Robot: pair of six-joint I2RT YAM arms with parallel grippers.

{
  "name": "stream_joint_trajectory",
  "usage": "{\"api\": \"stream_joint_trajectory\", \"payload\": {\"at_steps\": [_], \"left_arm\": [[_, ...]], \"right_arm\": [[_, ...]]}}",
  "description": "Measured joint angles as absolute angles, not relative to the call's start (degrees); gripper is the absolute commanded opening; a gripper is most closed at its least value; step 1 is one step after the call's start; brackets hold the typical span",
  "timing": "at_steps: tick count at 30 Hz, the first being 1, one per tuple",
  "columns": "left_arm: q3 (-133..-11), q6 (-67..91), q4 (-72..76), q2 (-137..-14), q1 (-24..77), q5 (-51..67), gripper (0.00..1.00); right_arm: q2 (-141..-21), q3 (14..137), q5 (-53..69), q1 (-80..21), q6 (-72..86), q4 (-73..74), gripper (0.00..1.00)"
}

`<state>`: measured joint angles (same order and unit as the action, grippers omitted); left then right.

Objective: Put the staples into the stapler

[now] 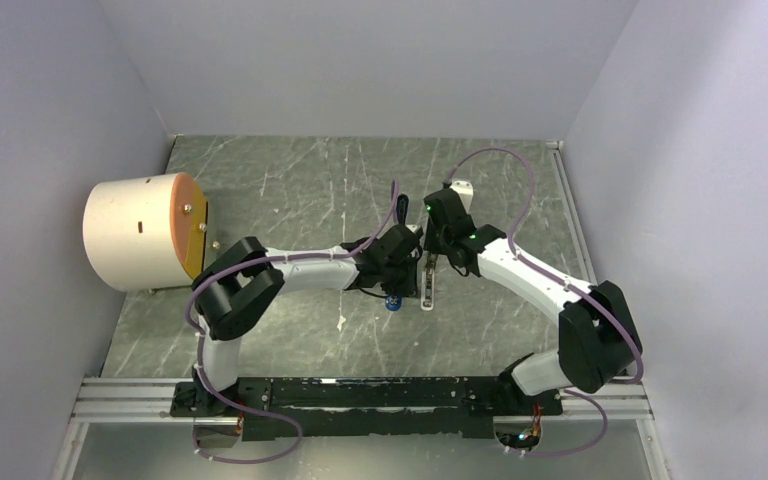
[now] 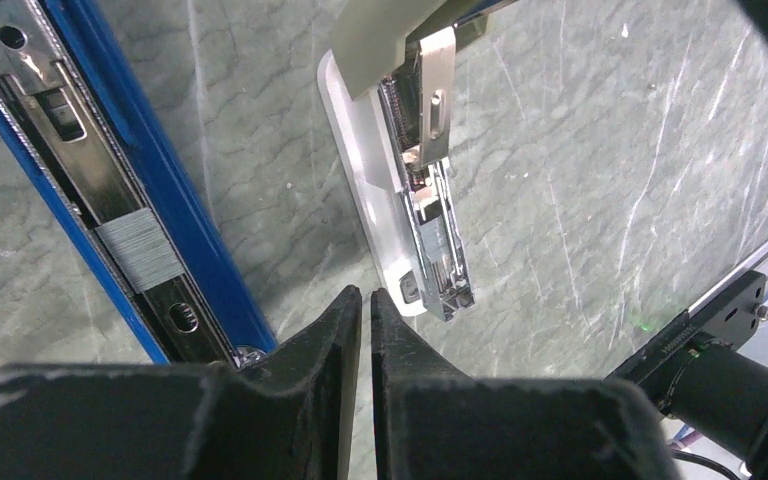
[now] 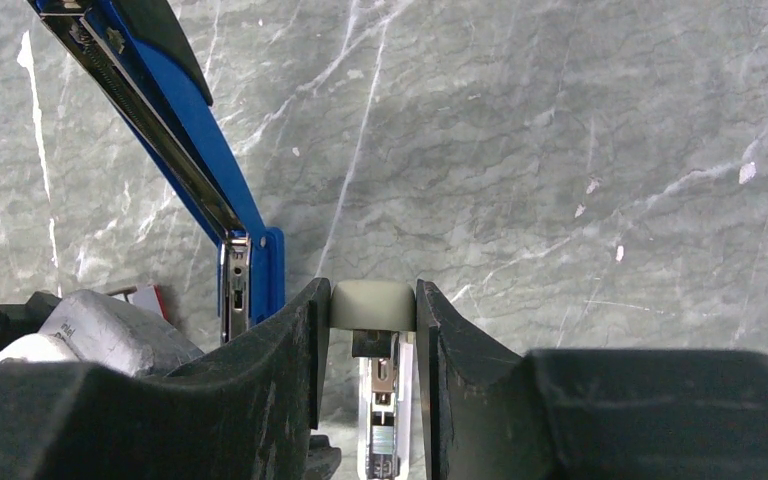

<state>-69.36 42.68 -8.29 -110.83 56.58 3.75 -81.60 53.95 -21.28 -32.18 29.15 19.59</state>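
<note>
Up close, the left claw [image 2: 366, 310] has its fingers almost together, gripping nothing. At its ten o'clock the stapler [image 2: 205, 260] is hinged open, with the staples [image 2: 140, 250] already sitting in its metal channel; closing it seems to be what remains. At twelve o'clock the right claw [image 3: 372, 292] clamps a pale beige bar [image 3: 372, 310]. Both stapler ends are cut off, so how well the strip is seated is unclear. Overhead, the arms mostly hide it.

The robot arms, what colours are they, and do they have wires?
Both the left arm and right arm have white tubes joined by chunky black joints. A thin purple cable loops along each one. The fingers are black, matte and wedge-shaped, and tiny green lights glow near the right wrist.
</note>
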Motion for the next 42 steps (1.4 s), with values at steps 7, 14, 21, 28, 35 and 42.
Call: {"api": "stream_joint_trajectory", "payload": {"at_steps": [7, 14, 21, 28, 35, 42], "left_arm": [[-69.3, 43.1, -8.3, -110.8, 56.9, 3.7, 0.19], [-68.5, 44.5, -6.9, -111.7, 56.9, 3.7, 0.17], [-66.5, 46.3, -3.8, -112.4, 56.8, 4.8, 0.18], [-65.5, 47.0, -1.9, -112.2, 56.8, 5.3, 0.18], [-65.3, 46.9, -1.9, -111.8, 56.8, 5.4, 0.24], [-65.1, 46.3, -2.7, -110.7, 56.9, 5.3, 0.28]], "right_arm": [[-81.4, 53.8, -20.9, -32.2, 29.5, 19.5, 0.29], [-81.4, 54.1, -20.7, -32.1, 31.2, 20.8, 0.29], [-80.2, 54.0, -19.4, -31.8, 33.2, 22.6, 0.29], [-78.4, 53.3, -18.4, -31.8, 34.0, 24.2, 0.29], [-77.6, 52.9, -18.2, -31.8, 34.7, 24.8, 0.29], [-77.5, 52.4, -17.8, -31.8, 35.6, 24.9, 0.29]]}}
